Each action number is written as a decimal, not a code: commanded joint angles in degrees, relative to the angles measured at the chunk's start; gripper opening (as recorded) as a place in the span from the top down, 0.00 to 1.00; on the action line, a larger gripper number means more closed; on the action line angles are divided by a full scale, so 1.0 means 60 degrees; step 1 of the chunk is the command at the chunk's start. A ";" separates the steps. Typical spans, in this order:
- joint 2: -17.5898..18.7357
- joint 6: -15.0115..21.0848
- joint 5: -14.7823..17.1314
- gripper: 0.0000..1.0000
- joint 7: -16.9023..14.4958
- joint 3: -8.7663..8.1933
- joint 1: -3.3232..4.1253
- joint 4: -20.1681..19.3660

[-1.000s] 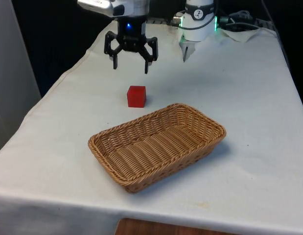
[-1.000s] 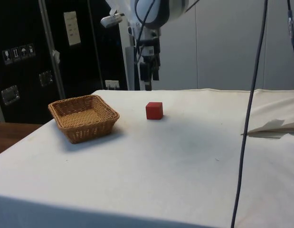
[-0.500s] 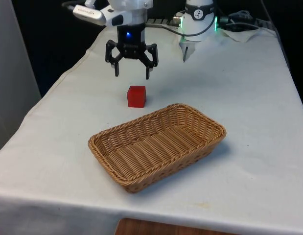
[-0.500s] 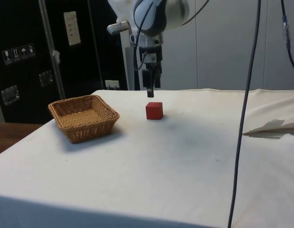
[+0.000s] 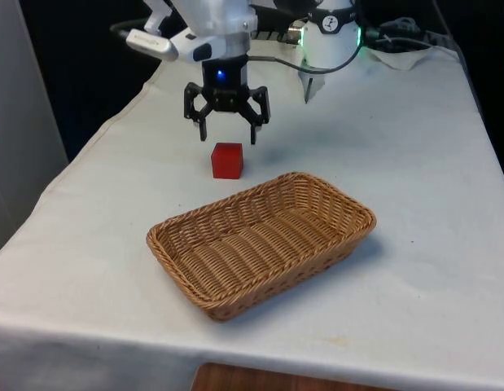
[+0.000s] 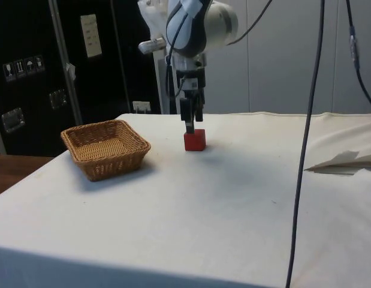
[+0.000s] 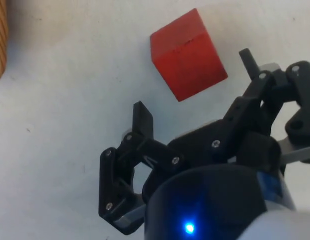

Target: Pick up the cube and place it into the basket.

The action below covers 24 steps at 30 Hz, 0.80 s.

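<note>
— How far along are you?

— Early. My gripper (image 5: 227, 135) hangs just above the cube (image 5: 227, 160), jaws spread wide, nothing between them. In the wrist view the cube (image 7: 187, 54) sits a little ahead of my fingertips (image 7: 142, 116), not yet framed between them.

— And the cube itself?

— Flat on the white cloth (image 5: 414, 147), untouched, just beyond the basket (image 5: 262, 242) — near its far rim, not in it.

— So what's left?

— By my reckoning, everything: line up, lower, close, lift, carry over and let go inside the wicker.

cube (image 5: 227, 160) on the table (image 5: 414, 163) behind the basket (image 5: 260, 242), claw (image 5: 227, 134) just above it
</note>
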 commanded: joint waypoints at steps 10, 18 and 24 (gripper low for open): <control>0.0516 0.0334 0.1098 0.00 -0.0783 0.0220 -0.0105 0.0153; 0.0888 0.0248 0.1308 0.00 -0.0869 0.0105 0.0000 0.0382; 0.0974 0.0296 0.1499 0.00 -0.1175 0.0095 -0.0115 0.0458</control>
